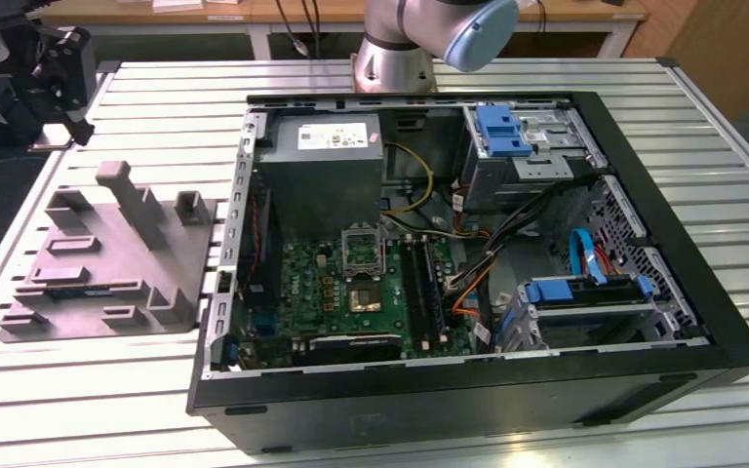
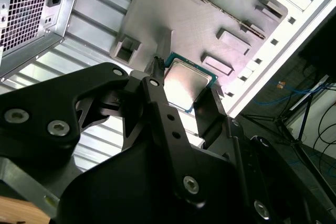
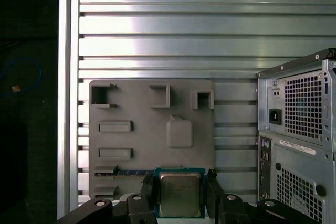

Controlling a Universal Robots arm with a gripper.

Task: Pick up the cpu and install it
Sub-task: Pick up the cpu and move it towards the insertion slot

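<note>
Second wrist view — cpu point(image 2: 187, 85) partly hidden

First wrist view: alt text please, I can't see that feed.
The hand grips the cpu, holding it over the edge of a grey moulded tray that lies on a slatted metal table. A computer case stands beside the tray.

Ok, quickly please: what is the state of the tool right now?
The tool is closed, holding the cpu between its two fingers.
</note>
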